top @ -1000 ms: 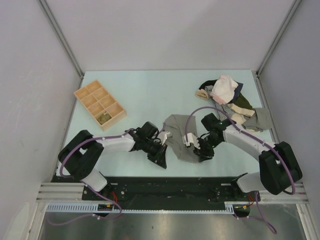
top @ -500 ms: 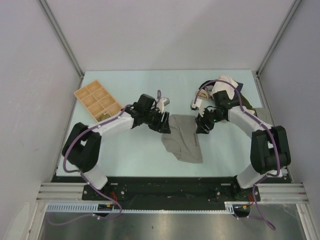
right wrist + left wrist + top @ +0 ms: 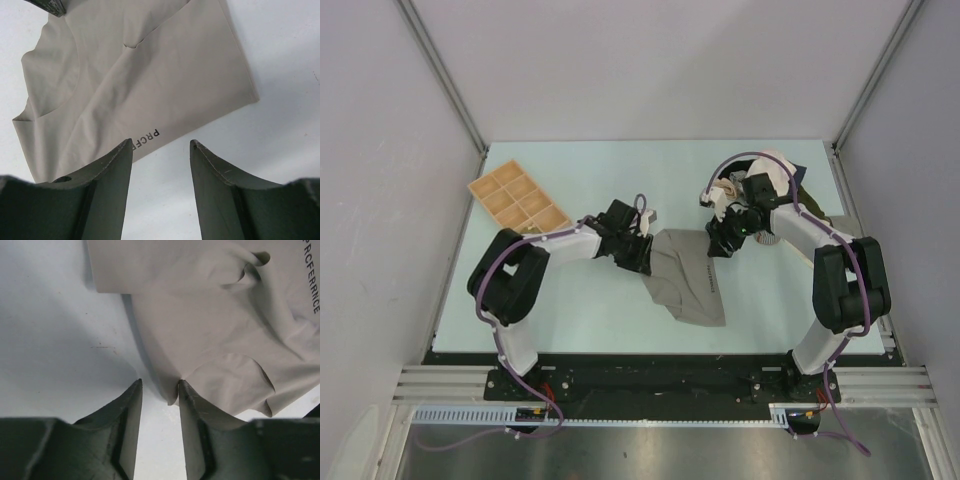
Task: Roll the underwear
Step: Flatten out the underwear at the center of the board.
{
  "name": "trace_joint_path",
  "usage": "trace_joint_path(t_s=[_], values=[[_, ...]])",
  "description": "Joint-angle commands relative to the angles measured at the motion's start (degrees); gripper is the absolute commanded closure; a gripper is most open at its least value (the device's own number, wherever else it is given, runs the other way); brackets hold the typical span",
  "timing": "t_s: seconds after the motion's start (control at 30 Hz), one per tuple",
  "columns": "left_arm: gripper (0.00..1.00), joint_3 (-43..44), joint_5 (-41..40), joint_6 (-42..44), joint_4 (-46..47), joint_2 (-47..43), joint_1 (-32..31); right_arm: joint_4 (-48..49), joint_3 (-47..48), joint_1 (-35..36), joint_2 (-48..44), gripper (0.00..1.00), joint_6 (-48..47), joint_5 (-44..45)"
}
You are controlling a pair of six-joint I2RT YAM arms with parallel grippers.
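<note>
Centrally on pale table (image 3: 570, 310): taupe-grey cloth underwear (image 3: 685, 285). Left fingers (image 3: 125, 425), right fingers (image 3: 107, 190) flanking its top, part-open, empty. Tan compartmented tray (image 3: 518, 200) upper left; mixed clothes heap (image 3: 782, 185) upper right.

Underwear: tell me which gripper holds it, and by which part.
Neither. The left gripper and the right gripper both stand open at the edge of the taupe-grey underwear, with that edge between the left one's jaws.

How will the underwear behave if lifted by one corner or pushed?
Probably floppy: the underwear lies flat with soft wrinkles, so a lifted corner would likely drape. Seems thin and light; its edges curl up slightly. Pushed, it would likely bunch rather than slide whole across the table.
</note>
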Motion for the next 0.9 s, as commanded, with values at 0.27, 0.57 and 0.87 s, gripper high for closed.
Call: trace_joint_path(t_s=[0.27,0.57,0.87], values=[[1.00,-12.78,4.20,-11.60,10.37,-6.66,0.64,0.41,2.07,-0.25,0.13,0.46,1.42,-1.26],[0.86,-32.31,-3.98,-24.45,13.46,-28.21,1.08,3.93,4.43,0.63,2.76,0.43,0.11,2.43],[0.33,-23.28,0.66,-10.94,10.29,-31.13,6.00,-6.58,18.75,0.90,16.46,0.41,-10.16,-2.48]])
